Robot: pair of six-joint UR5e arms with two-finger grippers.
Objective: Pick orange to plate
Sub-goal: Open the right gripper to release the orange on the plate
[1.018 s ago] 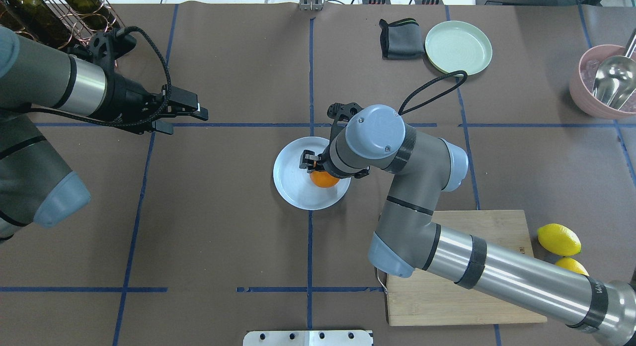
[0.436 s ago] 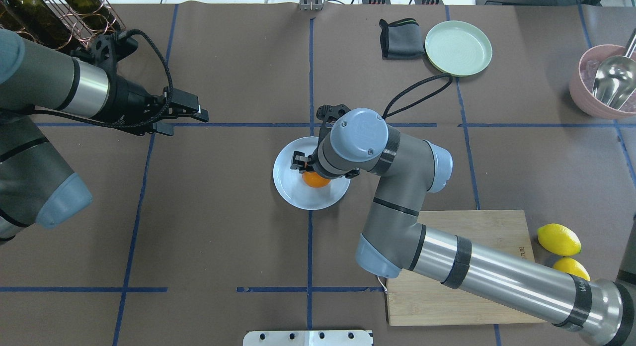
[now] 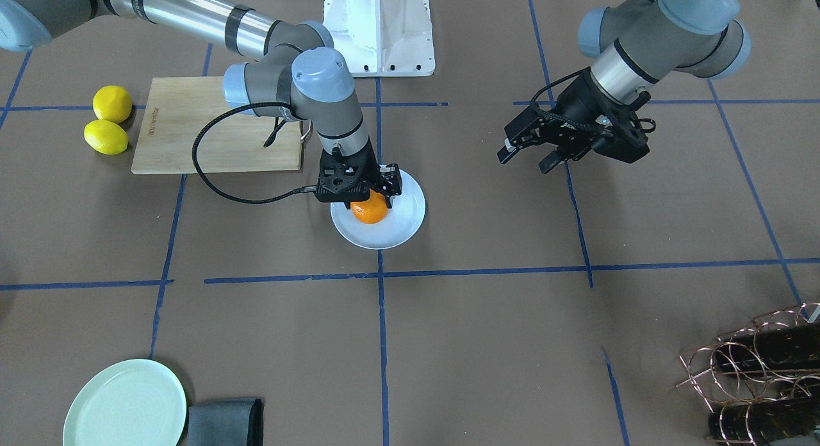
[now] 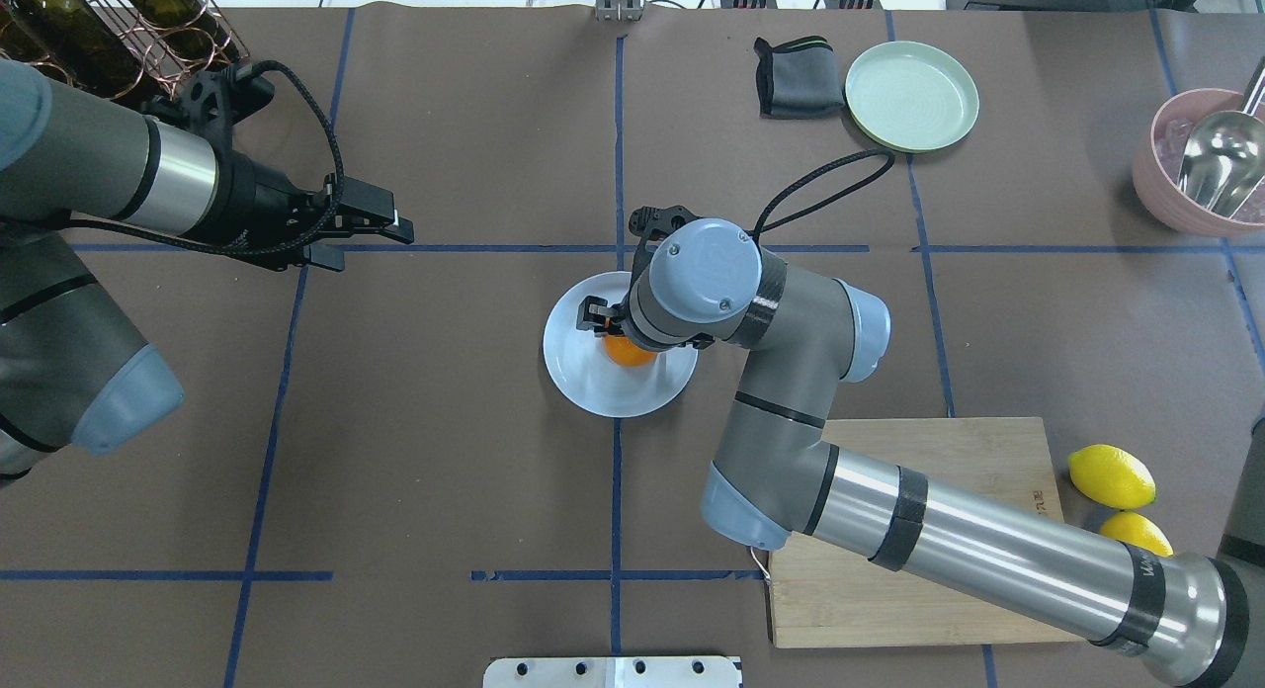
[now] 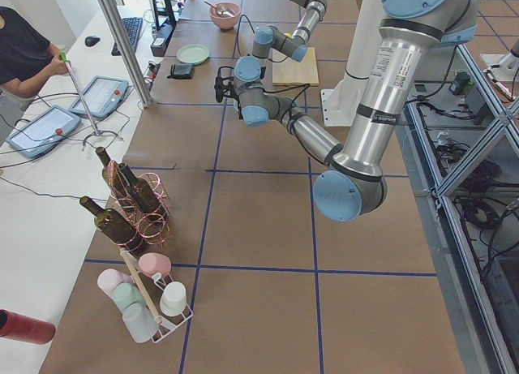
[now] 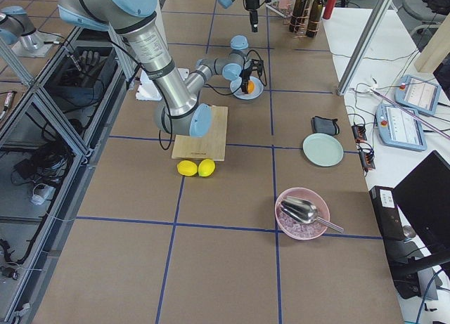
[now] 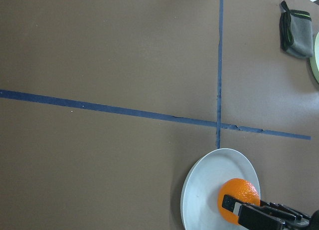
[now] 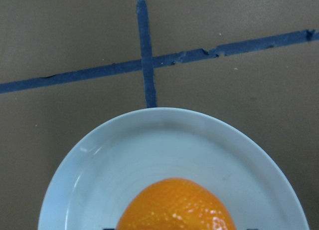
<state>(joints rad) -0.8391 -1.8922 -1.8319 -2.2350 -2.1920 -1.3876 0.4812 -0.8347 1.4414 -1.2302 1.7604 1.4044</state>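
Note:
The orange [image 4: 629,353] sits low over the middle of the pale bluish-white plate [image 4: 583,377] at the table's centre. My right gripper [image 4: 623,338] points straight down and is opening around the orange; I cannot tell whether the fruit touches the plate. The front view shows the orange [image 3: 370,213] under the black gripper [image 3: 369,201], inside the plate's rim [image 3: 406,226]. In the right wrist view the orange [image 8: 174,206] fills the bottom edge above the plate [image 8: 149,145]. My left gripper [image 4: 368,239] hovers open and empty far to the left.
A mint-green plate [image 4: 911,95] and a folded grey cloth [image 4: 796,75] lie at the back right. A wooden board [image 4: 988,461] is under my right arm, two lemons [image 4: 1112,475] beside it. A pink bowl with scoop [image 4: 1176,179] is far right, a bottle rack [image 4: 119,26] back left.
My right arm has carried the orange a little to the left, toward the plate's middle, and lower. The left arm has hardly moved.

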